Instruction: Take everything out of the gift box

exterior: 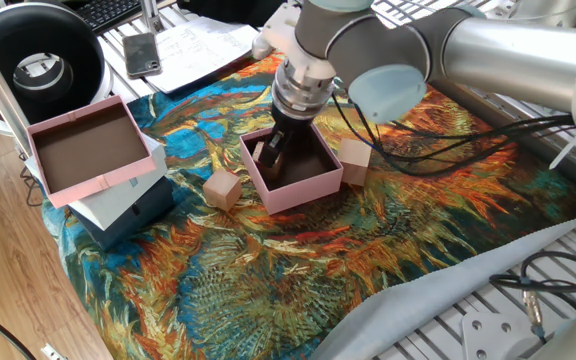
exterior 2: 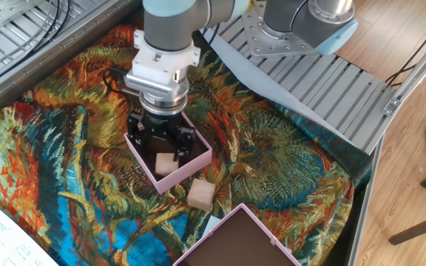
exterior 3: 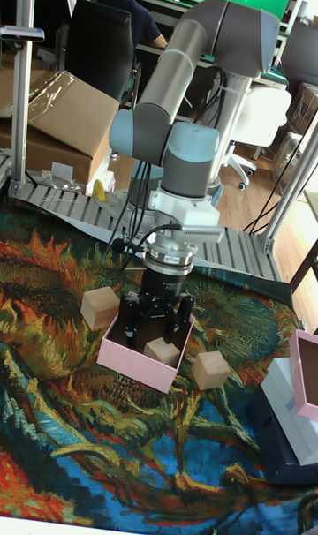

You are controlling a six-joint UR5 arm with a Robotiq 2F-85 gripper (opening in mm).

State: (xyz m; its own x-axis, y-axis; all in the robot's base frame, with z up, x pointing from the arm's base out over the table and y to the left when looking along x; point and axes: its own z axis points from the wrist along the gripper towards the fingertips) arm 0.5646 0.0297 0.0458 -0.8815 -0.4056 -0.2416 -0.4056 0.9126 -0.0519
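Note:
The pale-pink gift box (exterior: 298, 189) (exterior 2: 189, 172) (exterior 3: 135, 366) sits on the patterned cloth. One tan wooden cube (exterior 2: 166, 164) (exterior 3: 162, 351) lies on its brown floor. My gripper (exterior: 273, 153) (exterior 2: 162, 145) (exterior 3: 158, 321) reaches down into the box, open, its black fingers spread wide on either side above that cube. Whether they touch it I cannot tell. Two more cubes rest on the cloth outside: one (exterior: 222, 189) (exterior 2: 201, 193) (exterior 3: 211, 369) by the box's near-left corner, the other (exterior: 354, 160) (exterior 3: 100, 307) by its right side.
A larger shallow pink tray (exterior: 86, 150) (exterior 2: 237, 238) lies on a white and navy box (exterior: 128, 205) at the cloth's edge. A phone (exterior: 141, 53), papers and a black round device (exterior: 38, 60) lie behind. Cables hang from the arm.

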